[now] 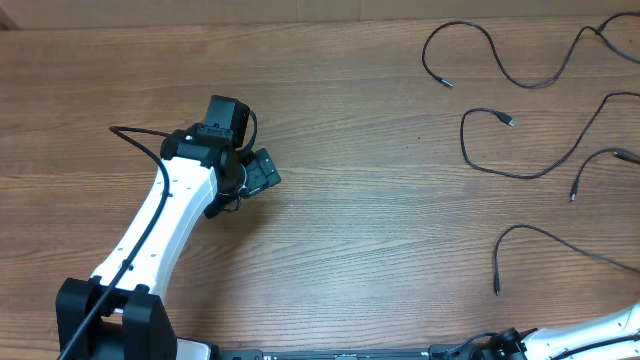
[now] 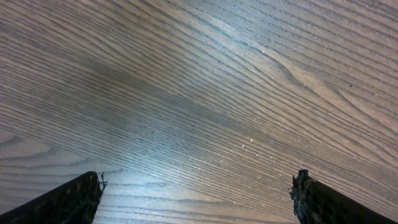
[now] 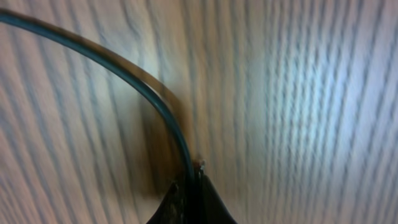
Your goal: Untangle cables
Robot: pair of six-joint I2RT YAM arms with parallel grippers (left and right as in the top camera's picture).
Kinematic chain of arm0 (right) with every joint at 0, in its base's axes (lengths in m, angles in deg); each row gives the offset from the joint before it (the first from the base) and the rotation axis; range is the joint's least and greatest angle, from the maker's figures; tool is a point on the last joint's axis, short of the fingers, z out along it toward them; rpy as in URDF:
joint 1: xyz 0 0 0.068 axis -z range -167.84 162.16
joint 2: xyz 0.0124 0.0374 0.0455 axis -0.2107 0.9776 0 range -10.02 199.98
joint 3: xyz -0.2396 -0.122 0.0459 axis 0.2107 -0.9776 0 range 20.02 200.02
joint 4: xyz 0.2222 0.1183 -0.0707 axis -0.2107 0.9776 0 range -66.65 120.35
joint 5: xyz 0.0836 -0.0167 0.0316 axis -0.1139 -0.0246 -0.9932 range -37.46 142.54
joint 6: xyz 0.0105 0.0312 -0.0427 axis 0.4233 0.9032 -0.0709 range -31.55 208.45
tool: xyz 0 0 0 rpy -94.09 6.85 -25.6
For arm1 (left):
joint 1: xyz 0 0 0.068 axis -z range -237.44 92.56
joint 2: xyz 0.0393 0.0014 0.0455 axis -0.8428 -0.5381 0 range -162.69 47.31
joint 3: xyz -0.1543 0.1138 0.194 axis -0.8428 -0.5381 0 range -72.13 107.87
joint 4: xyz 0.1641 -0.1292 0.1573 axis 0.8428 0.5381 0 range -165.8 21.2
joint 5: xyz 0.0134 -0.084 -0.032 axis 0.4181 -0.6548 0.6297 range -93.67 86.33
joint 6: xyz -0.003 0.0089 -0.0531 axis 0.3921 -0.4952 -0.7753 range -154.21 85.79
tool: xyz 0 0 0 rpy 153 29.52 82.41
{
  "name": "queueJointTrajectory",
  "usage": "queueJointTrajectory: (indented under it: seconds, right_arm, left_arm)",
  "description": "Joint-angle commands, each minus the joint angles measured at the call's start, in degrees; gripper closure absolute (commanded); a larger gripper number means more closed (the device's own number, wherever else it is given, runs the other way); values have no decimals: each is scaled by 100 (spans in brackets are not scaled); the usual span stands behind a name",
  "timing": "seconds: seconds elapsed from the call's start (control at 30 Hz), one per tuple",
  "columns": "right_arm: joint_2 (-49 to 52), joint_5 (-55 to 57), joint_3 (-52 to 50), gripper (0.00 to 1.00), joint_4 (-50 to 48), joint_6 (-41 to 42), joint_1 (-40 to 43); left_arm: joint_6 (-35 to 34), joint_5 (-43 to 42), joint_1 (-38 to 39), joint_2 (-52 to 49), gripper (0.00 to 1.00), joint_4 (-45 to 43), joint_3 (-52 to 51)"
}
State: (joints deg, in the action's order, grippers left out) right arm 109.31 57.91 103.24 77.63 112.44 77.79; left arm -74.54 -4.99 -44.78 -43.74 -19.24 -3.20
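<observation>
Brown wood-grain table (image 1: 380, 230) filling the view, paler band (image 1: 300, 12) along the 12 o'clock edge, soft whitish glare (image 2: 186, 165) on the grain.

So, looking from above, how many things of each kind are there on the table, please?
Black cable: 4 seen, each one leaving the picture at the right edge
Robot arm: 2, the left arm and the right arm
Total: 6
</observation>
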Motion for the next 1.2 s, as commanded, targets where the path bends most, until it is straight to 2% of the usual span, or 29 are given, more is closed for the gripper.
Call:
queueJointTrajectory:
  seconds: [0.0, 0.3, 0.53, 1.17]
  right_arm:
    - [37, 28, 450, 96, 208, 177, 2]
    - [17, -813, 1137, 96, 647, 138, 2]
    - [-52, -1215, 1147, 96, 625, 125, -31]
    - [-1169, -1836, 1255, 96, 616, 164, -31]
  left_arm:
    - [-39, 0, 11, -57, 0, -4, -9]
    - [-39, 0, 11, -57, 1, -4, -9]
    - [-39, 0, 11, -57, 0, -9, -9]
    - [-39, 2, 11, -57, 0, -11, -9]
